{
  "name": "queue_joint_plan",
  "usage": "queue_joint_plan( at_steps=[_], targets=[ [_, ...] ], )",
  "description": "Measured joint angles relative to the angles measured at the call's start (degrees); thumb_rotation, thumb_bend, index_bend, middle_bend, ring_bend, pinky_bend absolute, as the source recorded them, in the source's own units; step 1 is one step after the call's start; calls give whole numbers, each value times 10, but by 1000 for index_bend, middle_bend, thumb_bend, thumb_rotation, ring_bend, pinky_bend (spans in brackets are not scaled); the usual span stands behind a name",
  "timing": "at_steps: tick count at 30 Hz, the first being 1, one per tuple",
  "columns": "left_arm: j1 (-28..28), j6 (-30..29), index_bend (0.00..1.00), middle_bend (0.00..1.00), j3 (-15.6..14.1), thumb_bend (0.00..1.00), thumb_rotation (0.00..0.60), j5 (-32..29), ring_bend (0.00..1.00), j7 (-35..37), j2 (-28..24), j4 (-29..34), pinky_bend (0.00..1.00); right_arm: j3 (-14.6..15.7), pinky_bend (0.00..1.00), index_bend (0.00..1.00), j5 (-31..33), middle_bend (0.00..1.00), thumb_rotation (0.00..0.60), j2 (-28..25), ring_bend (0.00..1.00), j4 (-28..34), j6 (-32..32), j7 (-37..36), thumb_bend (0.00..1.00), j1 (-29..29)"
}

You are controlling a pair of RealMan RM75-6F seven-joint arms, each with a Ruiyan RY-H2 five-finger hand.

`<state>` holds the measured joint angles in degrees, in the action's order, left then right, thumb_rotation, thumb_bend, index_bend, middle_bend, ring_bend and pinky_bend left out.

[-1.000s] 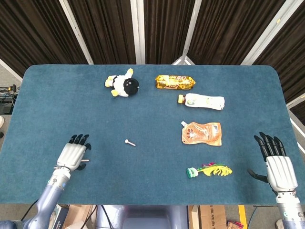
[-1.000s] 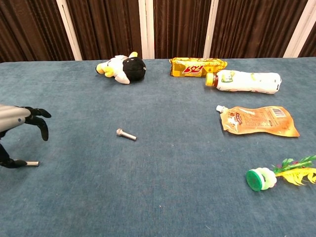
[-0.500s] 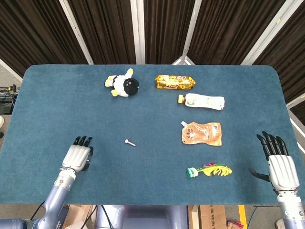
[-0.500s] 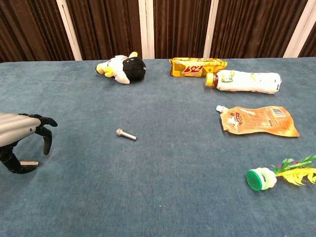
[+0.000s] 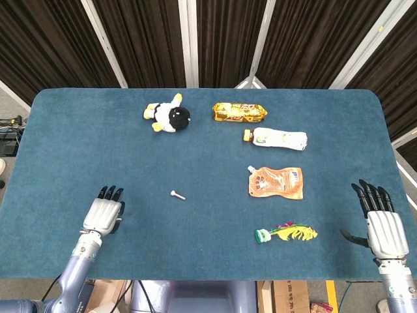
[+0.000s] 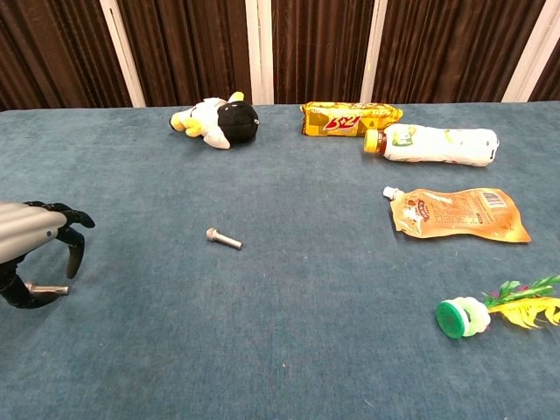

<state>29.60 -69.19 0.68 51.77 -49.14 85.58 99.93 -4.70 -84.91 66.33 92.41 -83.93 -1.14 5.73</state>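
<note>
A table (image 5: 78,130) covered in blue-green felt carried seven things. Along the far side lay a plush penguin (image 5: 168,115), a yellow snack packet (image 5: 239,112) and a pale bottle (image 5: 278,138) on its side. Nearer lay an orange spouted pouch (image 5: 276,182), a green-capped feather toy (image 5: 285,233) and two small metal bolts (image 5: 177,195).

On the table (image 5: 78,143): one plush toy (image 5: 168,115), one snack packet (image 5: 239,112), one bottle (image 5: 275,138), one orange pouch (image 5: 276,182), one feathered shuttlecock (image 5: 285,233), two bolts (image 5: 177,195). Two robot hands (image 5: 104,212).
</note>
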Motion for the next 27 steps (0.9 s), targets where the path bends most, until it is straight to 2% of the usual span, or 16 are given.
queue_joint_plan(
  at_steps=[27],
  targets=[
    [9,2,546,101,-11,521,600,-2,0,-5,19,-23,0,-2,0,106,7,68,600,2,62,-1,8,2,115,3]
  ],
)
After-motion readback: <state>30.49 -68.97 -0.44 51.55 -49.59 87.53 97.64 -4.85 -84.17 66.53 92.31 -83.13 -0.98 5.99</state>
